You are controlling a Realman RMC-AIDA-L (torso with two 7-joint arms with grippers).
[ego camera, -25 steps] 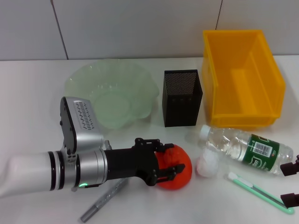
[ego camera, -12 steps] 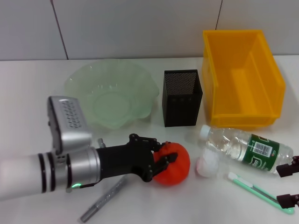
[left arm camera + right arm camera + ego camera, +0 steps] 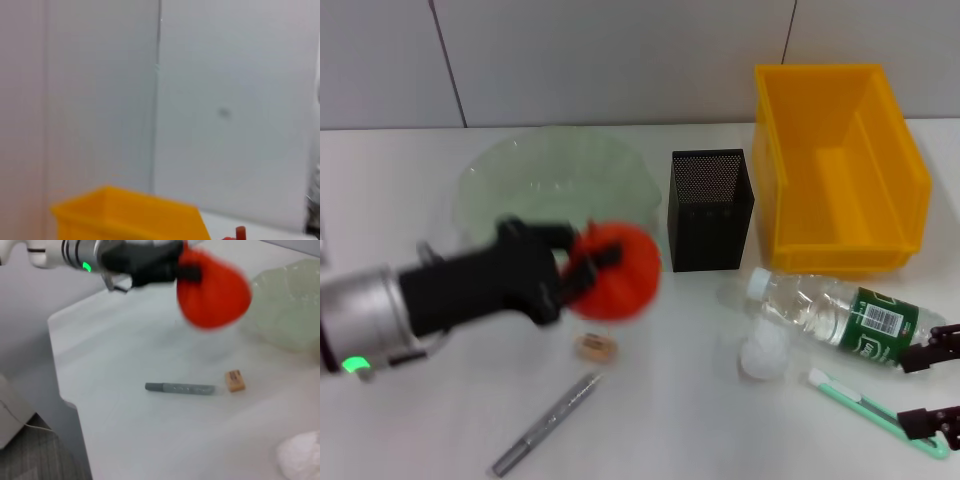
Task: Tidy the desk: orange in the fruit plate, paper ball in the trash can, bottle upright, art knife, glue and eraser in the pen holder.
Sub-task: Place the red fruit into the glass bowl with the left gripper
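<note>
My left gripper [image 3: 578, 274] is shut on the orange [image 3: 625, 268] and holds it in the air over the near right edge of the pale green fruit plate [image 3: 535, 180]. The right wrist view also shows the orange [image 3: 214, 287] in the left gripper [image 3: 176, 269]. The plastic bottle [image 3: 845, 315] lies on its side. A white paper ball [image 3: 763, 358] lies by its cap. A tan eraser [image 3: 592, 346], a grey pen-shaped stick [image 3: 545, 424] and a green art knife [image 3: 875, 412] lie on the table. My right gripper [image 3: 932, 385] is open at the right edge, above the knife's end.
A black mesh pen holder [image 3: 712, 208] stands at centre back. A yellow bin [image 3: 840, 165] stands at the back right and also shows in the left wrist view [image 3: 130, 215]. The eraser [image 3: 235, 380] and stick [image 3: 180, 388] lie beneath the raised orange.
My left gripper has lifted the orange off the table and carried it left and back toward the plate. The eraser now shows where my left gripper was. The right gripper has barely moved.
</note>
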